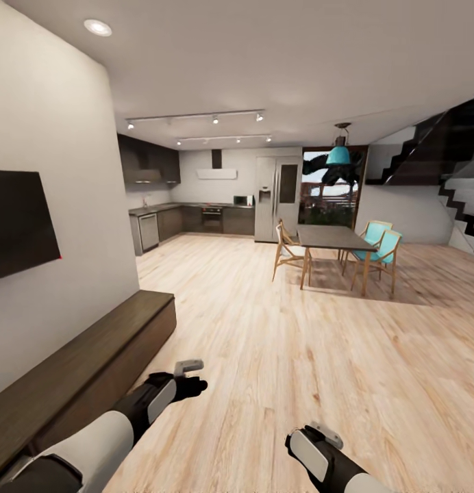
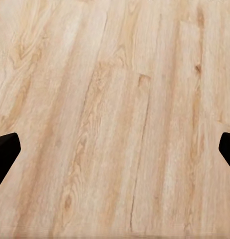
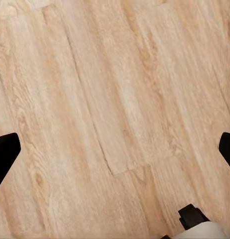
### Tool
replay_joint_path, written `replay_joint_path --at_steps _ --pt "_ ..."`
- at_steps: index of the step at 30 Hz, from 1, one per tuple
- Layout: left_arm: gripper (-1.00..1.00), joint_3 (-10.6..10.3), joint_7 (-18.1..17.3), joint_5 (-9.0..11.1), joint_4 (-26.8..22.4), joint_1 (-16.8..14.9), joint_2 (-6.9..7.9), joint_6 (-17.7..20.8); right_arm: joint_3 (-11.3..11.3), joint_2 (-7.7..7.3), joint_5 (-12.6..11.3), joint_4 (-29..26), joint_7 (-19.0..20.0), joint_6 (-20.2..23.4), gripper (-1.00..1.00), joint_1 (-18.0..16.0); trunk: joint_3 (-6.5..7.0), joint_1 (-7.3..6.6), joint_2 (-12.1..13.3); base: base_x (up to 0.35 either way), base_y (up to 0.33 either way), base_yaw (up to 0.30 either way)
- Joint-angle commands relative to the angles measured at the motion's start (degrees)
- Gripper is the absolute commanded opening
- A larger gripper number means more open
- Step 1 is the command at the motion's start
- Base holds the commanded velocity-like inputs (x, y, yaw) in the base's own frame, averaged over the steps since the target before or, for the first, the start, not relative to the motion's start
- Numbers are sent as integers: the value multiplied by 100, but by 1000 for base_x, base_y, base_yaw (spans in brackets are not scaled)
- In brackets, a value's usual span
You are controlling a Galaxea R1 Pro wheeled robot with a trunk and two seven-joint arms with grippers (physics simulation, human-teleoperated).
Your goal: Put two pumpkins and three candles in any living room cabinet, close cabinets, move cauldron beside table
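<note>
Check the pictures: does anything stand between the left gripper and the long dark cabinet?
Nothing visible does. The left gripper hangs open over bare wooden floor, just beside the end of the cabinet, which sits along the wall under the black screen.

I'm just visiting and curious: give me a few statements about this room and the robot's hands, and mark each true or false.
1. The long dark cabinet stands along the wall under the black TV screen. True.
2. The left gripper holds a pumpkin. False: its fingertips stand wide apart over bare wooden floor.
3. The dining table has turquoise chairs on its far side. True.
4. The right gripper is clamped on a candle. False: it is open, with nothing between its fingers.
5. A staircase rises at the right. True.
</note>
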Motion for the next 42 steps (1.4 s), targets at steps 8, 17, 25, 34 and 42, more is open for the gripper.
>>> replay_joint_path --at_steps 8,17,25,34,42 --pt "100 -74 -18 55 40 249 1 -334 51 -83 -14 121 -10 27 100 1 -84 1 -6 0 0 -1" --pt "100 -77 -26 55 48 349 6 -437 52 -127 -11 142 6 26 100 5 -170 1 -6 0 0 0" --pt "100 -75 -22 63 45 362 1 -456 47 -161 -11 144 224 26 100 20 -246 1 -6 0 0 0" --pt "100 -69 -12 72 44 379 9 -797 58 -209 -11 144 260 26 100 52 -331 1 -6 0 0 0" --pt "100 -68 -19 72 44 389 9 -844 61 -211 -10 143 265 26 100 55 -408 1 -6 0 0 -1"
